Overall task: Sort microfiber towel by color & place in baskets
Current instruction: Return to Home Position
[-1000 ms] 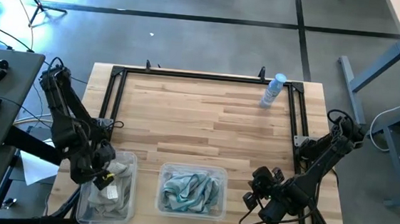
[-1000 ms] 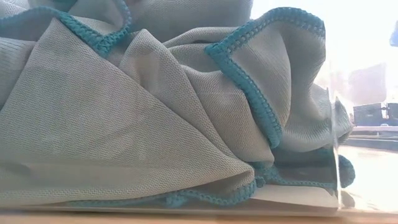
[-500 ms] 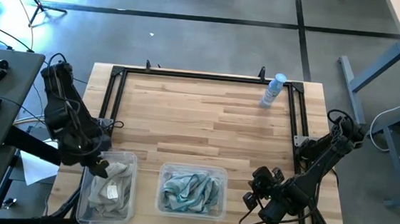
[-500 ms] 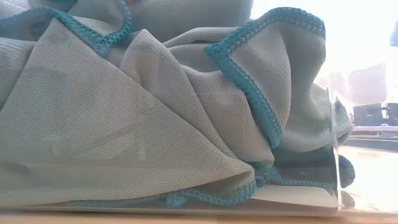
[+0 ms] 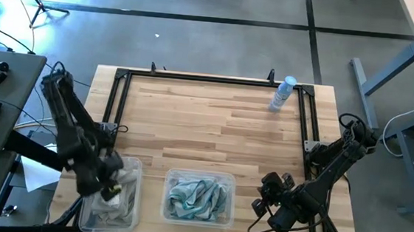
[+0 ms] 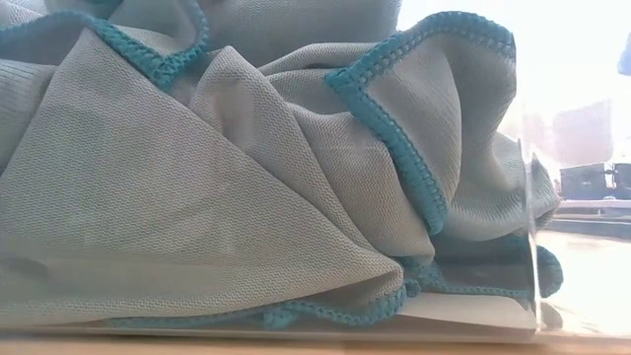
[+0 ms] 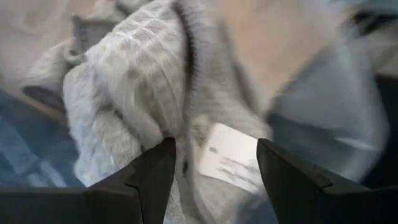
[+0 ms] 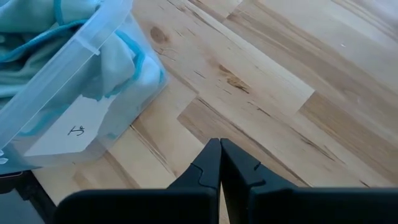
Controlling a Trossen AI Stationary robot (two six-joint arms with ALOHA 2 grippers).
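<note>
grey towels [image 5: 117, 204] lie heaped in the narrower basket [image 5: 138, 199] at the near left of the table [image 5: 214, 124], one showing a white tag [image 7: 230, 155]. the left gripper [image 5: 109, 182] hovers just over them, its fingers apart and holding nothing. teal towels [image 5: 197, 197] fill the wider basket [image 5: 201, 174] just to the right. the right gripper [image 5: 264, 194] sits at the near right, fingers pressed together, empty. a spray bottle [image 5: 282, 94] stands far right

Little can be read. A white paper label [image 8: 74, 127] at the end wall of the clear basket [image 8: 93, 43] bears one small handwritten dark mark, perhaps a "J" with a dash, not surely legible. The white tag [image 7: 230, 155] on the grey towel [image 7: 137, 81] carries lines of print too blurred to read.
</note>
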